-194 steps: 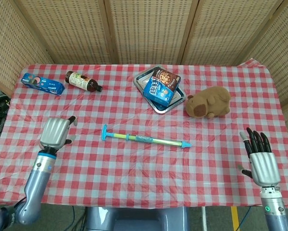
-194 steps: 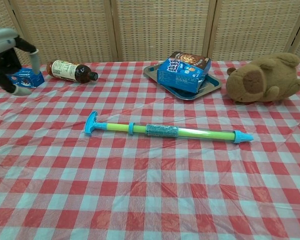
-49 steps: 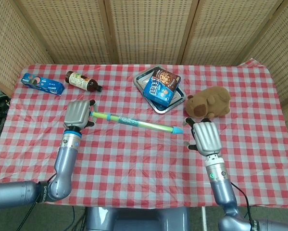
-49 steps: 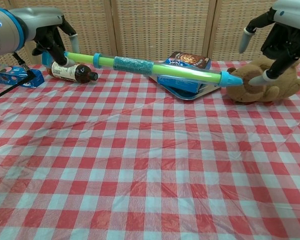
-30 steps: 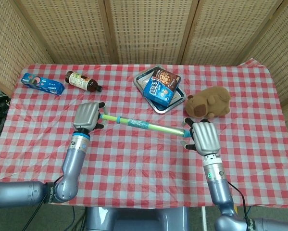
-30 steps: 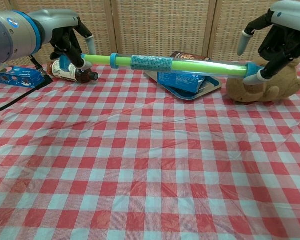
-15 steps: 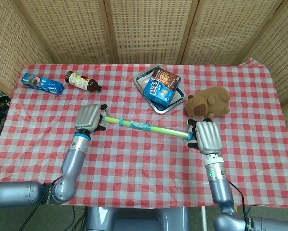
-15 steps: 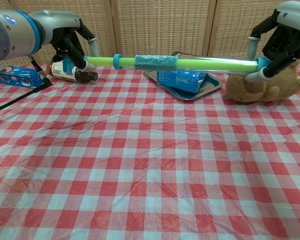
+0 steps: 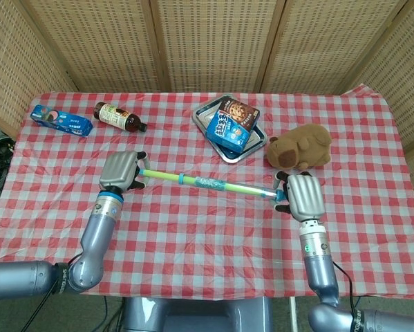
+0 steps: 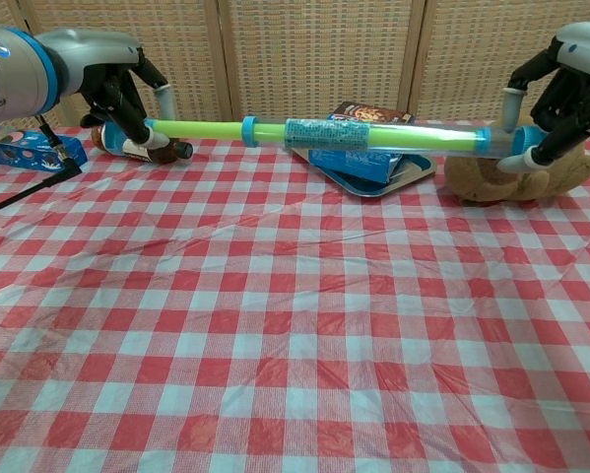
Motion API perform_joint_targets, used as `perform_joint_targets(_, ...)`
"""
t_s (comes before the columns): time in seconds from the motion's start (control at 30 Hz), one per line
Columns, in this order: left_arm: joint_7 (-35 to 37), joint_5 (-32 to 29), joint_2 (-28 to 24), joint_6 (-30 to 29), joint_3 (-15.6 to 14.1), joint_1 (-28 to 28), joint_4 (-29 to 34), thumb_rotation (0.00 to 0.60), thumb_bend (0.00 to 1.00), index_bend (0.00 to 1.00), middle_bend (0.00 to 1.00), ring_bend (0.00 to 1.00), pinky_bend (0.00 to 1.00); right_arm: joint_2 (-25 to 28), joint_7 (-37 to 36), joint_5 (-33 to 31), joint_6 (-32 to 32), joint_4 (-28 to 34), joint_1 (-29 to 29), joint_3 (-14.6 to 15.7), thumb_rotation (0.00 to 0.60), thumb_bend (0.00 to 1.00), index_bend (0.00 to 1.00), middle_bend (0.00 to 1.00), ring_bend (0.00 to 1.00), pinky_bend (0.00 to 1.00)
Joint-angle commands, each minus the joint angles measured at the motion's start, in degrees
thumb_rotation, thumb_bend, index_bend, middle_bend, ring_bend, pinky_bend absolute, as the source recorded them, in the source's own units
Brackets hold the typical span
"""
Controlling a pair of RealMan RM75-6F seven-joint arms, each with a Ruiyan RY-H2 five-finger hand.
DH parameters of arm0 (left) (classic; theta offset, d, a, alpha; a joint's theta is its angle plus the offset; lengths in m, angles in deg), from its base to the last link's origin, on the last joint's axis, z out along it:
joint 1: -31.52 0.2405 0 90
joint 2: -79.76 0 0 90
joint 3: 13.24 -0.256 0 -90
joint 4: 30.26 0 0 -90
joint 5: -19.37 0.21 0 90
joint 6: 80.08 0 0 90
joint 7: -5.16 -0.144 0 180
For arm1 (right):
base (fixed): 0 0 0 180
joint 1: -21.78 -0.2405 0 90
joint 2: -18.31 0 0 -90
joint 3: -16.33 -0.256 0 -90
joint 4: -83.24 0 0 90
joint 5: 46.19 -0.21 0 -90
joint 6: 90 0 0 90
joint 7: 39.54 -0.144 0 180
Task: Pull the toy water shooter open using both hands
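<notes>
The toy water shooter (image 10: 363, 135) hangs level above the table (image 10: 295, 325), held at both ends. The left robot hand (image 9: 120, 170) is clamped on the handle end, the right robot hand (image 9: 302, 196) wrapped around the blue nozzle end. Compared with half a second ago, the left hand has drawn away to the side and a longer run of green plunger rod (image 10: 196, 128) now shows between it and the blue collar (image 10: 248, 131). So the pull has begun and seems to be working; I'd judge more travel is left. Behind it sit the metal tray (image 9: 213, 145) and a plush toy (image 9: 300, 146).
</notes>
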Motion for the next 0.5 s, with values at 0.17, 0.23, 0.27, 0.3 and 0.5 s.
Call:
perform_joint_targets(0.17,-0.06,0.77,-1.06,-0.01,-2.0,0.95,-0.23,0.6,0.58,0.87,0.96,0.9,0.78,1.51,-1.57,-0.33,-0.12,-2.06,1.23,0.62,0.6,0.41,0.71,1.0,1.0,0.47)
perform_joint_targets(0.23,0.26,1.31,-1.37,-0.11,-2.57,1.4,-0.35,0.6,0.58,0.87,0.96,0.9,0.78,2.23,-2.22,-0.34,-0.07,-2.54,1.77,0.94,0.6,0.41,0.71,1.0,1.0,0.47)
perform_joint_targets(0.27,0.38,1.49,-1.45,-0.17,-2.72,1.55,-0.39,0.6,0.58,0.87,0.96,0.9,0.78,2.43,-2.4,-0.36,-0.05,-2.66,1.91,1.01,0.6,0.41,0.71,1.0,1.0,0.47)
perform_joint_targets(0.3,0.56,1.8,-1.54,-0.26,-2.96,1.77,-0.48,0.6,0.58,0.87,0.96,0.9,0.78,2.72,-2.73,-0.4,0.0,-2.81,2.14,1.1,0.6,0.41,0.71,1.0,1.0,0.47)
perform_joint_targets(0.5,1.45,3.62,-2.43,-0.97,-4.5,3.32,-0.14,0.6,0.58,0.87,0.96,0.9,0.78,4.82,-4.86,0.21,-0.79,-3.1,4.01,1.73,0.6,0.41,0.71,1.0,1.0,0.47)
